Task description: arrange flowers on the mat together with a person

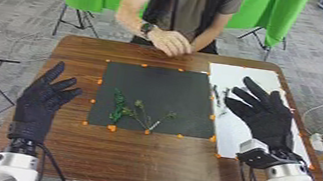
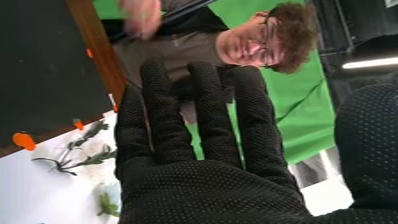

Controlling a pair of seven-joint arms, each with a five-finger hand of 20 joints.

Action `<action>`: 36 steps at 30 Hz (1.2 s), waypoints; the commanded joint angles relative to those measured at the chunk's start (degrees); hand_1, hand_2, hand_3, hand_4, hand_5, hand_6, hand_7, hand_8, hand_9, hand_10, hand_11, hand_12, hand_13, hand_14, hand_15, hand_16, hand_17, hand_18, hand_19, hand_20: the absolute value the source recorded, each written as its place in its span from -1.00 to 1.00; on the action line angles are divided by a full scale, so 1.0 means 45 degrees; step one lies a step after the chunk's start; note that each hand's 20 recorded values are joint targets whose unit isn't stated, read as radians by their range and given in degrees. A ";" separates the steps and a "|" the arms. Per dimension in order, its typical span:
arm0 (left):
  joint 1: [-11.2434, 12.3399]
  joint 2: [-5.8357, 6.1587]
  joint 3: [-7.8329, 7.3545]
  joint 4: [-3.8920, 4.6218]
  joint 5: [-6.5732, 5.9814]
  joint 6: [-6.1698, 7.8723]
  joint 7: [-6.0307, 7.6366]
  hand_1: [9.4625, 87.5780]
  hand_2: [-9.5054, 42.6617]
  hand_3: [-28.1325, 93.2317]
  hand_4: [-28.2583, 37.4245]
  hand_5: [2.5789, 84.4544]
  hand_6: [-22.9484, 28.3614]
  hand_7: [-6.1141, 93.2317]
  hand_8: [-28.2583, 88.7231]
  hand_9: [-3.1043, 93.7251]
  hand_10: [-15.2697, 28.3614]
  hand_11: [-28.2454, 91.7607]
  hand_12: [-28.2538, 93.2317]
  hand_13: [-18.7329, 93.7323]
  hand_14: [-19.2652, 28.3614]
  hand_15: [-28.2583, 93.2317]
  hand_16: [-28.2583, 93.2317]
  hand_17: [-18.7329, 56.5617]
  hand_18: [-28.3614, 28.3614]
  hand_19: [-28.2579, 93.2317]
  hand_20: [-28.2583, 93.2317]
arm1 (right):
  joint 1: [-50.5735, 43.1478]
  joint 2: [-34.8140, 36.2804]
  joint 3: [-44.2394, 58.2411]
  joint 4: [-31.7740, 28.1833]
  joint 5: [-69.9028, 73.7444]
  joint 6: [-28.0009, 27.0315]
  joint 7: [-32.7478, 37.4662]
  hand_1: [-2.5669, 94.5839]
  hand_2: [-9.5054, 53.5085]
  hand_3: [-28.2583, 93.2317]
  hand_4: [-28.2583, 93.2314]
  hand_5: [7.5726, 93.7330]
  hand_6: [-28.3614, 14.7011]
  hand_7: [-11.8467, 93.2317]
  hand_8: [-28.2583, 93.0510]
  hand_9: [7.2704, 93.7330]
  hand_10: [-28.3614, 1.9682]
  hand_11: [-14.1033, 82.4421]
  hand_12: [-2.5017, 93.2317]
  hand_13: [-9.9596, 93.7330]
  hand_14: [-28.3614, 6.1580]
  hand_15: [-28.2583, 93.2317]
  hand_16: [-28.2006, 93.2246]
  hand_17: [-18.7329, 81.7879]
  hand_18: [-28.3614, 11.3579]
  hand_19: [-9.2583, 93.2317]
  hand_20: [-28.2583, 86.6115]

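the left hand (image 1: 37, 107) is hovering over the table's (image 1: 148, 165) left side, the right hand (image 1: 268, 121) over the white sheet (image 1: 236, 75), both pointing forward with fingers spread (rather loosely). between them, green sprigs (image 1: 117, 106) are lying on the black mat (image 1: 158, 85).

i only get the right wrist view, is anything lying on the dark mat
Observer: Yes. The head view shows a leafy green sprig and some thin-stemmed sprigs on the part of the dark mat nearer the robot.

Operator: ok where's the robot's left hand

Observer: The left hand is to the left of the mat, fingers relaxed, holding nothing.

Operator: is the person touching the sprigs on the mat

Observer: No. The person's hand is by the table's far edge, beyond the mat and away from those sprigs.
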 commanded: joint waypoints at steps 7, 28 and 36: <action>0.0014 0.0242 0.0242 0.0036 -0.0117 -0.0022 0.0139 -0.76 -0.33 0.71 -1.00 -0.25 0.11 -0.71 -0.66 -0.18 0.53 -0.20 -0.36 -0.13 0.91 0.23 -0.64 -0.63 0.96 0.42 -0.43 | 0.0227 -0.0094 0.0057 0.0315 -0.0651 -0.0458 0.0570 -0.62 -0.43 0.64 -1.00 -0.13 0.38 -0.51 -0.76 -0.04 0.00 -0.54 -0.66 -0.07 -0.43 -0.15 -0.22 -0.51 -0.53 -0.12 -0.14; 0.0213 0.0192 0.0094 -0.0026 -0.0171 0.0012 0.0142 -0.75 -0.36 0.72 -1.00 -0.25 0.11 -0.71 -0.66 -0.18 0.53 -0.19 -0.36 -0.15 0.91 0.23 -0.64 -0.64 0.95 0.41 -0.45 | -0.0113 -0.0139 0.0193 0.0147 -0.2638 -0.0339 0.0970 -0.58 -0.47 0.67 -1.00 -0.12 0.37 -0.50 -0.76 0.00 -0.06 -0.49 -0.65 -0.03 -0.41 -0.02 -0.26 -0.52 -0.55 -0.07 -0.13; 0.0185 0.0256 0.0150 -0.0035 -0.0182 0.0056 0.0164 -0.75 -0.36 0.73 -1.00 -0.25 0.11 -0.70 -0.66 -0.18 0.54 -0.19 -0.36 -0.15 0.91 0.23 -0.64 -0.65 0.95 0.41 -0.45 | 0.0028 -0.0149 0.0147 0.0160 -0.2568 -0.0140 0.1013 -0.58 -0.48 0.67 -1.00 -0.10 0.37 -0.50 -0.76 0.01 -0.06 -0.48 -0.65 -0.02 -0.40 0.00 -0.26 -0.52 -0.56 -0.06 -0.12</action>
